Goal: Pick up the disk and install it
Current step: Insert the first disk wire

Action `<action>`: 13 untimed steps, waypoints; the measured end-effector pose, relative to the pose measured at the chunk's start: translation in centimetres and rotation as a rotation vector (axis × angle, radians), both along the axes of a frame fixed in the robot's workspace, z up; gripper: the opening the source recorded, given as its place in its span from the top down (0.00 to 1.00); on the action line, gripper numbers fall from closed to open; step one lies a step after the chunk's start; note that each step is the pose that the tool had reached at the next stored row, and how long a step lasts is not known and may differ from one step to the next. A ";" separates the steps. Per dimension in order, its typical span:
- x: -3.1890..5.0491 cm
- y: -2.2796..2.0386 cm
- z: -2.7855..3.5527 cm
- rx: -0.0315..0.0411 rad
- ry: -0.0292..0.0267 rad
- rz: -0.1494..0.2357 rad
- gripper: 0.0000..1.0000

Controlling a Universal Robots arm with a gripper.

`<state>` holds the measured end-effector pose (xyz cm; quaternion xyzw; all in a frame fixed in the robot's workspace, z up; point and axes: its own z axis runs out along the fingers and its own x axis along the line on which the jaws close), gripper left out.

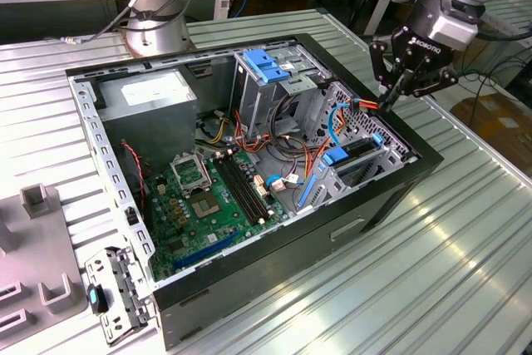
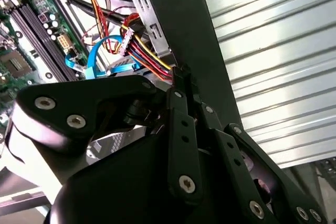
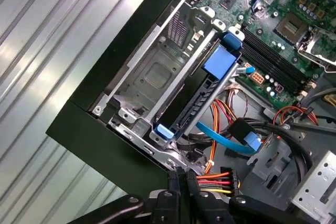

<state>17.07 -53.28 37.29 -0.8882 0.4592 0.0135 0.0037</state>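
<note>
The disk (image 3: 197,103) appears to stand on edge in a slot of the lower drive cage (image 3: 149,77), a dark slab between blue rail tabs. In the exterior view the disk (image 1: 359,154) sits near the case's right wall. My gripper (image 1: 389,106) hangs above that wall, a little behind the disk, fingers nearly shut. In both wrist views the gripper (image 3: 178,179) (image 2: 181,77) has a power plug (image 3: 193,183) with red, yellow and orange wires right against its tips. The plug is pinched between them.
The open computer case (image 1: 274,263) lies on a ribbed metal table. Inside are the motherboard (image 1: 208,205), a grey power supply (image 1: 154,93), an upper cage with a blue latch (image 1: 264,66) and loose cables (image 1: 283,151). Grey fixtures (image 1: 37,239) lie at the exterior view's left.
</note>
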 end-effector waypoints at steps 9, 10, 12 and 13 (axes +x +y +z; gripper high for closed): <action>-0.03 0.00 -0.15 -0.0001 0.0000 -0.117 0.83; -0.03 0.00 -0.16 -0.0001 0.0000 -0.130 0.83; -0.04 0.00 -0.19 -0.0001 0.0000 -0.153 0.83; -0.04 0.00 -0.21 -0.0001 0.0000 -0.165 0.83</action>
